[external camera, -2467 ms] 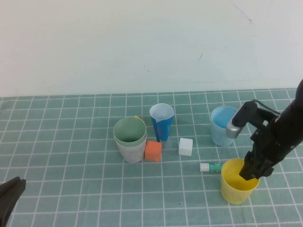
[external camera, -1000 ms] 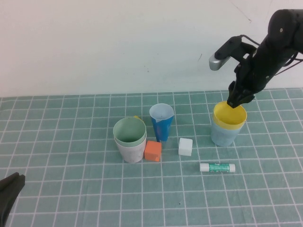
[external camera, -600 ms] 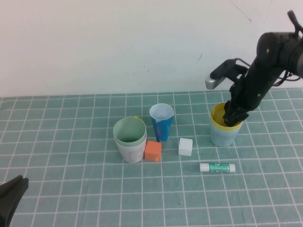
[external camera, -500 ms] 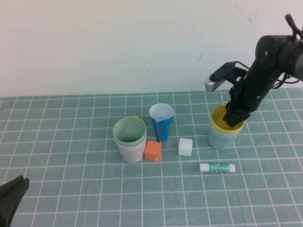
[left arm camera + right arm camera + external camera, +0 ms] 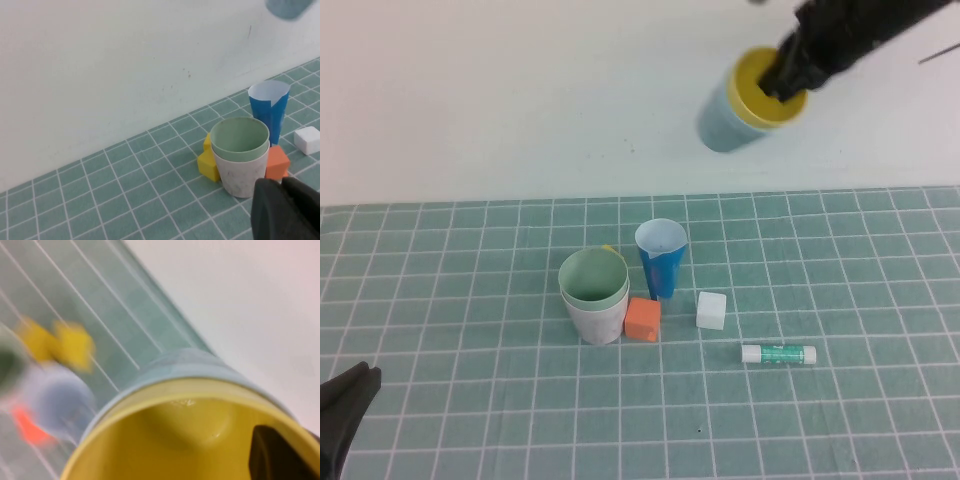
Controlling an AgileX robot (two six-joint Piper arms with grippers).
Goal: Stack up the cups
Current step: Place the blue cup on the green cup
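My right gripper point(image 5: 788, 72) is high above the table's back right, shut on the rim of a yellow cup point(image 5: 760, 88) that sits nested in a light blue cup point(image 5: 720, 122). Both hang tilted in the air. In the right wrist view one finger is inside the yellow cup point(image 5: 170, 440), with the light blue cup point(image 5: 195, 365) around it. A green cup point(image 5: 594, 276) sits nested in a white cup point(image 5: 600, 322) at mid-table. A dark blue cup point(image 5: 661, 260) stands just right of them. My left gripper point(image 5: 345, 400) is shut and empty at the near left corner.
An orange cube point(image 5: 643, 319) touches the white cup's right side. A white cube point(image 5: 712, 310) and a glue stick point(image 5: 778, 353) lie to the right. A yellow block point(image 5: 208, 160) sits behind the white cup. The wall runs along the table's back edge.
The right gripper set the yellow cup into the light blue cup, then lifted both up and leftward off the table. The left arm stayed still.
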